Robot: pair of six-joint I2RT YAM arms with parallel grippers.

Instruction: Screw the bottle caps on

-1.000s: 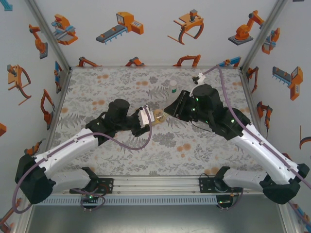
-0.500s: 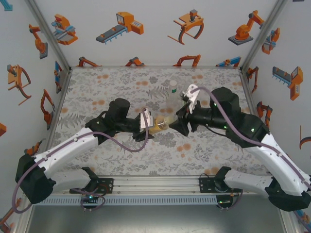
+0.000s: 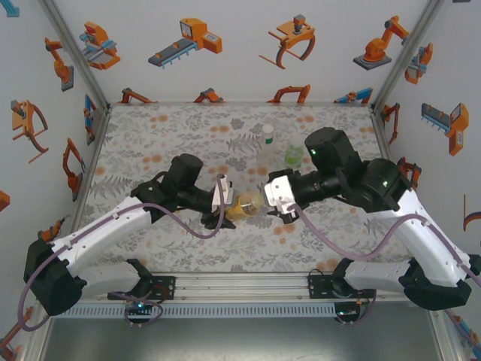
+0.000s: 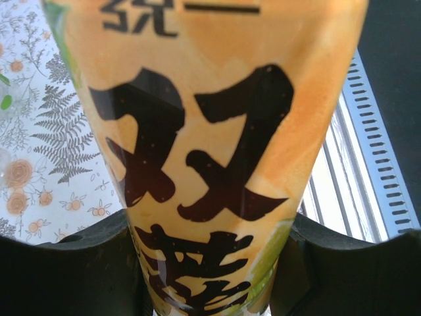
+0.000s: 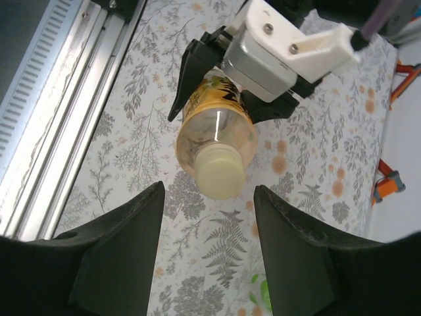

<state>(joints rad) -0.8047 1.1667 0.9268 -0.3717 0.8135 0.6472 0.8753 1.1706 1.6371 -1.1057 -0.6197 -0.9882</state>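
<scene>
Floral-patterned tabletop (image 3: 150,143): left gripper (image 3: 231,204) clenches orange-labelled clear plastic bottle (image 5: 217,128), pale yellow round cap (image 5: 220,172) pointing three o'clock; right gripper (image 5: 209,205) released.

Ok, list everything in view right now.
orange bottle: one, yellow-orange with black lettering, held sideways mid-table
cap: one, pale yellow, on the orange bottle's neck
slim bottle: one, colourless with a white top, standing toward the back
green bottle: one, green-tinted, standing just right of the slim bottle
table: one, grey floral cover
left gripper: one, black and white, shut on the orange bottle
right gripper: one, black, open, straddling the cap without touching
</scene>
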